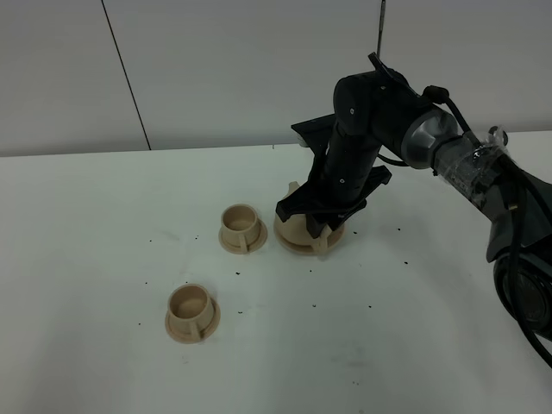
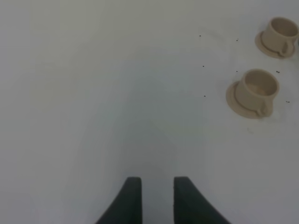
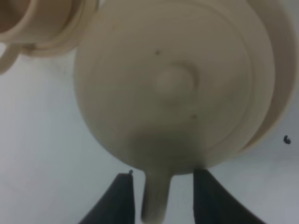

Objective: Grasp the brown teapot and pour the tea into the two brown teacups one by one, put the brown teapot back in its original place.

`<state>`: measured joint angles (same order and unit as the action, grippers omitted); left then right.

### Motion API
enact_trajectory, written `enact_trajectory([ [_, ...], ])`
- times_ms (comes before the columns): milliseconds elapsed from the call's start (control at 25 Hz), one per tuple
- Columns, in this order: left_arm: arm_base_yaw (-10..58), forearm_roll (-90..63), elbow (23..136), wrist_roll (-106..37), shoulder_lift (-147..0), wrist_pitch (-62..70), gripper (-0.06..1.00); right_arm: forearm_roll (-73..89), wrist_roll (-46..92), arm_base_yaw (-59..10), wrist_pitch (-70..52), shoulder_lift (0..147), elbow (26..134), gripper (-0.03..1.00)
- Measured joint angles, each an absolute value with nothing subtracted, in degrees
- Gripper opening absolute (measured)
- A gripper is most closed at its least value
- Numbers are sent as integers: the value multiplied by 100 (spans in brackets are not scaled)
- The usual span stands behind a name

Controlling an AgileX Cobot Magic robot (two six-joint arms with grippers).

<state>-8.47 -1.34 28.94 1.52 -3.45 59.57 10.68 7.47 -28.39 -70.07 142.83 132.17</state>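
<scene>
Brown teapot (image 3: 177, 84): seated on wide saucer (image 3: 276, 93), centre-right of bench (image 1: 86, 259), lid on. Loop handle (image 3: 154, 200) sits between jaws of right claw (image 3: 162, 182); jaws wide, nothing gripped yet.

Risks:
- Handle off-centre in gap; closing could shove pot off saucer or into nearest teacup (image 1: 240, 228), just beside.
- Thin pinch: pot may swing on lift.
- Lid may slip in pour.

Left claw (image 2: 156, 189): narrow gap, empty, over bare bench.
</scene>
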Motion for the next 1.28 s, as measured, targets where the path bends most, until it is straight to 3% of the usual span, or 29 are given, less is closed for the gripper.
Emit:
enact_trajectory([
  [1280,-847,-134,2894,152,-345,5957,24,1023,649,-2839,-6983,14264,13092,30],
])
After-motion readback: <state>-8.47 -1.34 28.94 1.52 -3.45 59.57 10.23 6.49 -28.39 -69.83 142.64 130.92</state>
